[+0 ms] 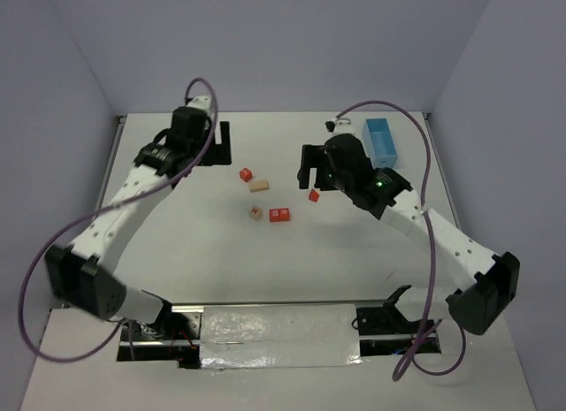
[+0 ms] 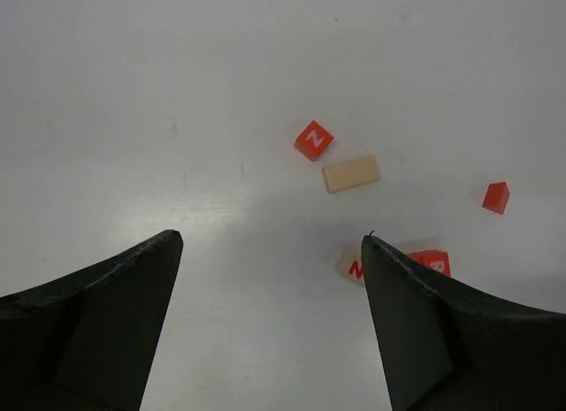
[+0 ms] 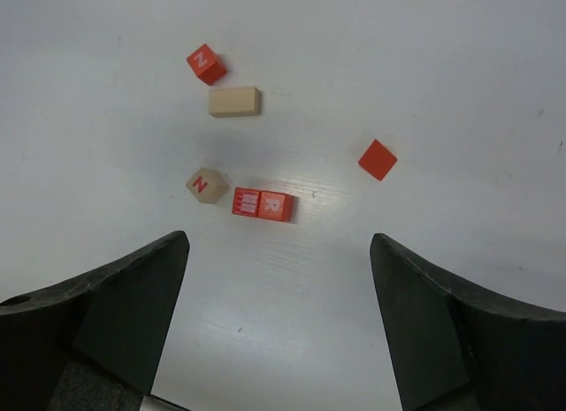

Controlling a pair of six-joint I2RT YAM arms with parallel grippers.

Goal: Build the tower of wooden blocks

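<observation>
The wood blocks lie loose and flat on the white table, none stacked. A red cube marked N (image 1: 246,174) (image 3: 206,64) sits beside a tan oblong block (image 1: 258,186) (image 3: 234,102). Nearer are a tan cube with a red N (image 1: 256,213) (image 3: 207,185) and two red cubes touching side by side (image 1: 279,215) (image 3: 263,203). A lone red block (image 1: 314,195) (image 3: 378,159) lies to their right. My right gripper (image 1: 311,168) (image 3: 279,243) hovers open above the table, holding nothing. My left gripper (image 1: 221,144) (image 2: 270,243) is open and empty at the back left.
A light-blue tray (image 1: 380,139) stands at the back right corner, behind the right arm. Grey walls close in the table on three sides. A taped strip and both arm bases run along the near edge.
</observation>
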